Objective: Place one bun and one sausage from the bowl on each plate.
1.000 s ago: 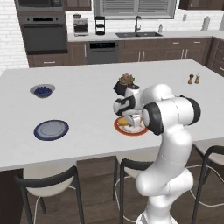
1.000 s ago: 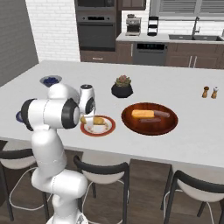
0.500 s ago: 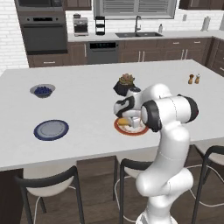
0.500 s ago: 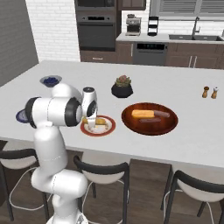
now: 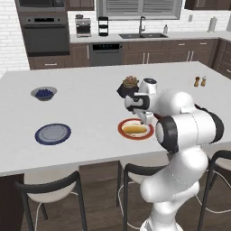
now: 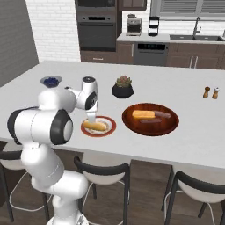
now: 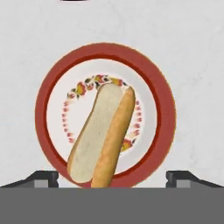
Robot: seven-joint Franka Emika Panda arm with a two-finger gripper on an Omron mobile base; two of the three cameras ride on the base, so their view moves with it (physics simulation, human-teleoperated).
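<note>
A yellow-orange bun (image 7: 103,138) lies on the red-rimmed plate (image 7: 48,92), free of the fingers. My gripper (image 7: 111,177) hangs just above it, open, with one fingertip (image 7: 41,177) standing wide on each side of the bun. From the sides, the gripper (image 5: 145,118) (image 6: 91,118) hovers over the bun (image 5: 134,130) (image 6: 96,125) on that plate (image 5: 121,128) (image 6: 111,127). The reddish-brown bowl (image 6: 171,125) to its right holds another bun (image 6: 143,114) and two sausages (image 6: 161,115). The blue-rimmed plate (image 5: 53,134) lies bare at the left.
A black plant pot (image 5: 130,85) (image 6: 123,87) stands just behind the red plate. A small grey bowl of berries (image 5: 43,93) (image 6: 51,81) sits at the far left. Salt and pepper shakers (image 5: 200,81) (image 6: 211,92) stand at the far right. Stools line the counter's near edge.
The jaws have spread wide and let go of the bun, which now rests on the red-rimmed plate. The hand has lifted slightly above it.
</note>
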